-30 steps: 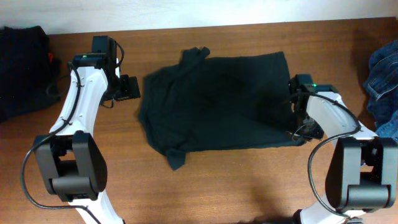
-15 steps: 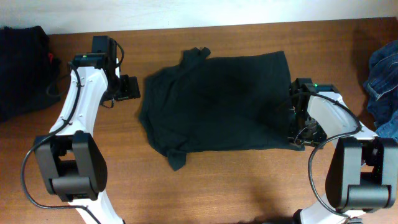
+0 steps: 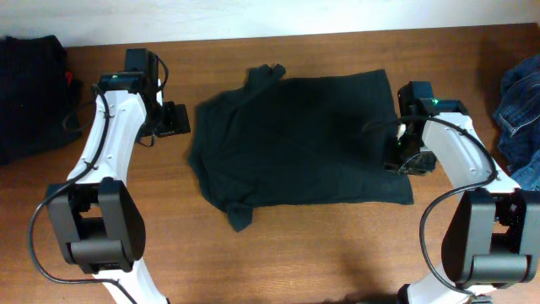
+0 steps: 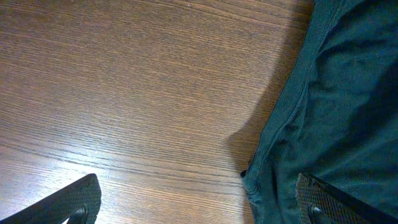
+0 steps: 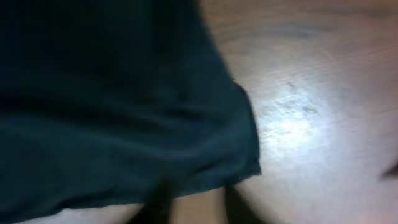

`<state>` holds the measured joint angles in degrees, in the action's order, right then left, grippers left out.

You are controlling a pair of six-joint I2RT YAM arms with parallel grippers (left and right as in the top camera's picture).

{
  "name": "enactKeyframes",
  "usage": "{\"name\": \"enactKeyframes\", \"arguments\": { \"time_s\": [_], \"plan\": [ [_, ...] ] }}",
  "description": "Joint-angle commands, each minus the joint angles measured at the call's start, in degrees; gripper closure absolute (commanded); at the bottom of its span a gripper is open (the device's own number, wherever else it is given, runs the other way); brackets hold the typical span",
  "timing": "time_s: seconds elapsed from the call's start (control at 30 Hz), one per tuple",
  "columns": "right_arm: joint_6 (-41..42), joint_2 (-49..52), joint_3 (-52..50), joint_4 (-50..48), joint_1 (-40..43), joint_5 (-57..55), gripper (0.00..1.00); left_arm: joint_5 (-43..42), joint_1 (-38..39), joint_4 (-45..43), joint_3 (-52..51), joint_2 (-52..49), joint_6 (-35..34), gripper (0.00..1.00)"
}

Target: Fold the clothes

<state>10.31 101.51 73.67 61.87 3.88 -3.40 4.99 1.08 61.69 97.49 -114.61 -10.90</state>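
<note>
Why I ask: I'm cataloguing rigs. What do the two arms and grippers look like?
The left arm and right arm have white shells, black joints and bulky black bases. Each carries a looping black cable and a green light near the wrist. The left gripper is black; its fingers have cross-hatched pads.

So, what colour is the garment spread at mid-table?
The short-sleeved cloth T-shirt is plain dark green, no print; clearest in the overhead view.
</note>
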Motion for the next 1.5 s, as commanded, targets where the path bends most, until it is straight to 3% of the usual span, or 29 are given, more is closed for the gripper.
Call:
{"name": "enactKeyframes", "arguments": {
  "time_s": [0.0,0.7,1.27,1.33,1.37,1.47],
  "plan": [
    [-4.0,-0.7,-0.2,-0.7,0.3,4.4,0.96,0.6,-0.1,0.0,-0.2,1.1,0.3,0.01],
    [-2.3,-0.6,-17.4,-17.9,0.4,0.4,0.96,0.6,-0.1,0.0,-0.2,1.1,0.3,0.00],
    [-2.3,-0.6,-20.0,-17.3,0.3,3.8,0.96,0.7,-0.1,-0.1,-0.2,1.1,0.3,0.01],
    [-2.3,-0.6,-20.0,-17.3,0.3,5.0,0.96,0.7,-0.1,-5.0,-0.2,1.1,0.3,0.00],
    [-2.3,-0.6,-20.0,-17.3,0.3,5.6,0.96,-0.7,-0.1,-7.0,-0.2,1.1,0.2,0.00],
    [-2.4,-0.6,-20.0,-17.3,0.3,6.0,0.96,-7.3,0.0,-1.9,-0.2,1.1,0.3,0.01]
  ]
}}
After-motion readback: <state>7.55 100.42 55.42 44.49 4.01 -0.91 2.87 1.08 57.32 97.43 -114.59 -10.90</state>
